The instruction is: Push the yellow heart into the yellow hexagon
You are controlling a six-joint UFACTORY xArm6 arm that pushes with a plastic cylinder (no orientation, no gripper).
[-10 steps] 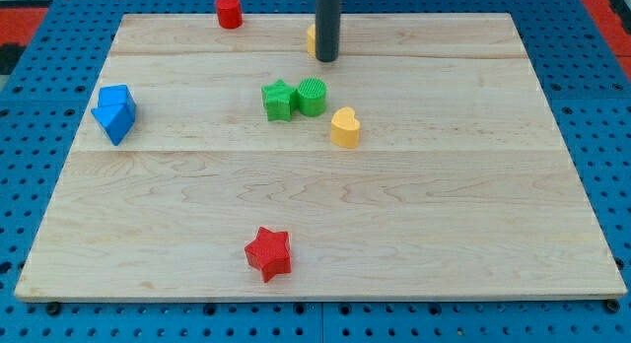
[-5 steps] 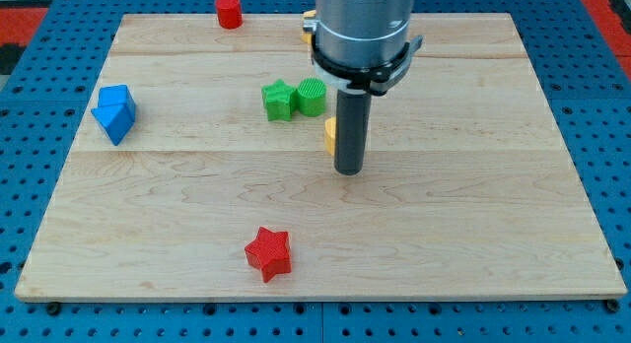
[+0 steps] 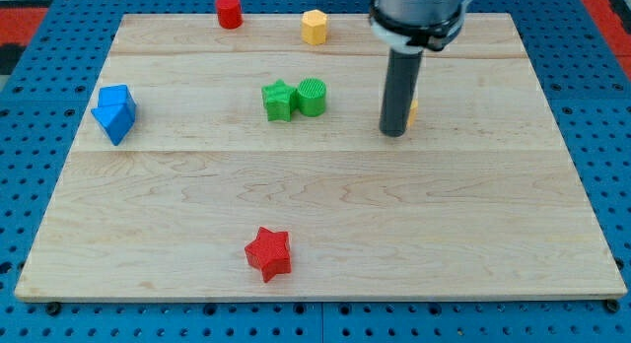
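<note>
The yellow hexagon [image 3: 314,27] sits near the view's top edge of the wooden board, a little left of centre. The yellow heart [image 3: 413,110] is almost wholly hidden behind my rod; only a thin yellow sliver shows at the rod's right side. My tip [image 3: 393,133] rests on the board right of centre, against the heart's lower left side. The heart lies to the right of and below the hexagon, well apart from it.
A green star [image 3: 279,100] and a green cylinder [image 3: 312,96] touch each other left of my tip. A red cylinder [image 3: 229,10] is at the top left, a blue block [image 3: 115,111] at the left, a red star [image 3: 268,252] near the bottom.
My rod swung from the top down beside the heart, then moved right and slightly up. The yellow heart was carried to the right with it. The hexagon is uncovered again.
</note>
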